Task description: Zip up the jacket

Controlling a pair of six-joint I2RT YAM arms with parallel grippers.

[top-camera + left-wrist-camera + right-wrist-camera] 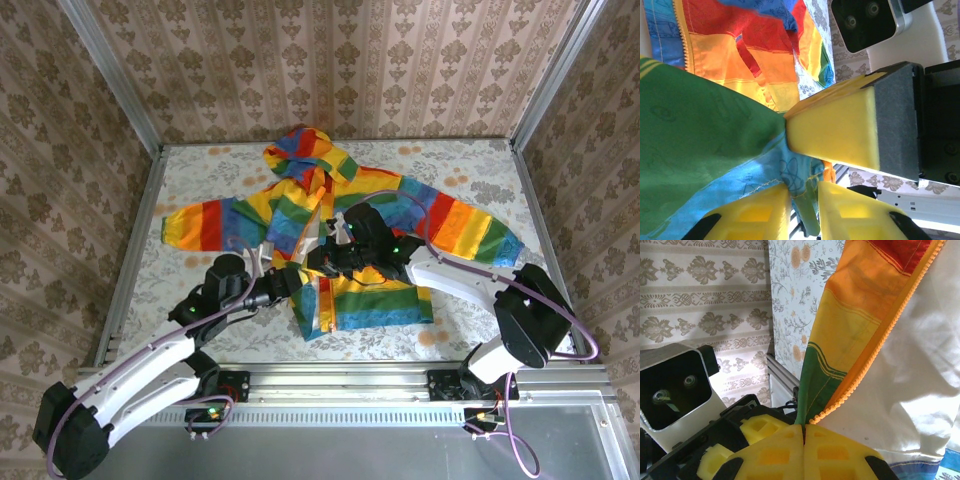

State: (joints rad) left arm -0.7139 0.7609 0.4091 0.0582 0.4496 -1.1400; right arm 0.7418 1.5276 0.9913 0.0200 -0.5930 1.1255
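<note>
The rainbow-striped jacket (372,300) lies spread on the table, hood (300,150) at the far side and sleeves out to both sides. Its front is open and shows cream lining (920,370) beside the orange zipper (880,350). My left gripper (288,283) is closing on the blue bottom hem (790,170), with cloth bunched between its yellow fingers (755,215). My right gripper (325,262) sits right beside it, its pads (840,455) pressed together on the green front edge (812,390) at the zipper's lower end. The zipper slider is hidden.
A floral cloth covers the table (200,330). A metal rail (330,380) runs along the near edge. Patterned walls (350,60) close in three sides. The two grippers crowd each other: the right one's finger (840,130) touches the cloth just above my left jaws.
</note>
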